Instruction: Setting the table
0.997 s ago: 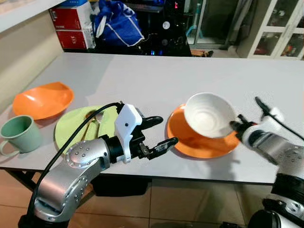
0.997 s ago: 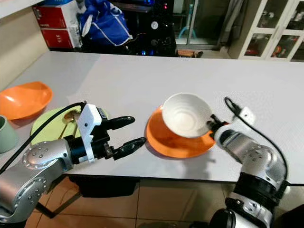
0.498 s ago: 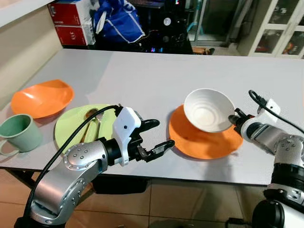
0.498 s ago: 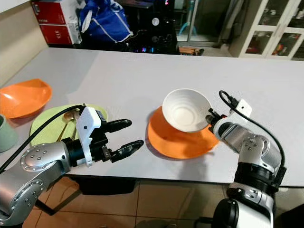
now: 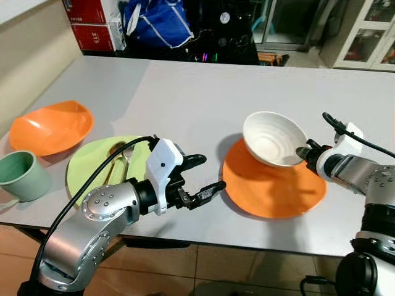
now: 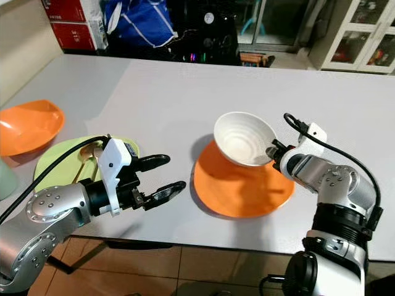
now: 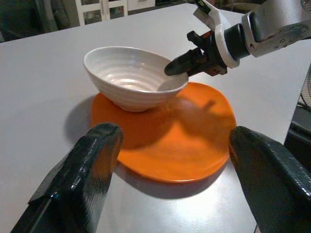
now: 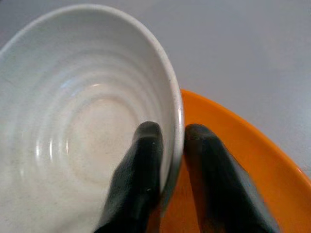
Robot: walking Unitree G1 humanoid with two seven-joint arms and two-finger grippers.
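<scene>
A white ribbed bowl (image 5: 272, 138) hangs tilted over the far edge of an orange plate (image 5: 274, 187) on the grey table (image 5: 185, 92). My right gripper (image 5: 302, 152) is shut on the bowl's rim, one finger inside and one outside (image 8: 146, 160). My left gripper (image 5: 200, 177) stands open near the table's front edge, between the orange plate and a green plate (image 5: 99, 166), with nothing between its fingers (image 7: 92, 160). A spoon (image 5: 117, 161) lies on the green plate.
An orange bowl (image 5: 50, 126) and a pale green mug (image 5: 21, 176) sit at the table's left end. Red boxes (image 5: 92, 24) and a blue bag (image 5: 154, 24) stand beyond the far edge. White cabinets (image 5: 370, 31) are at the back right.
The right gripper has carried the bowl a little farther back over the orange plate and tipped it more upright. The camera has shifted slightly. The left arm has hardly moved.
</scene>
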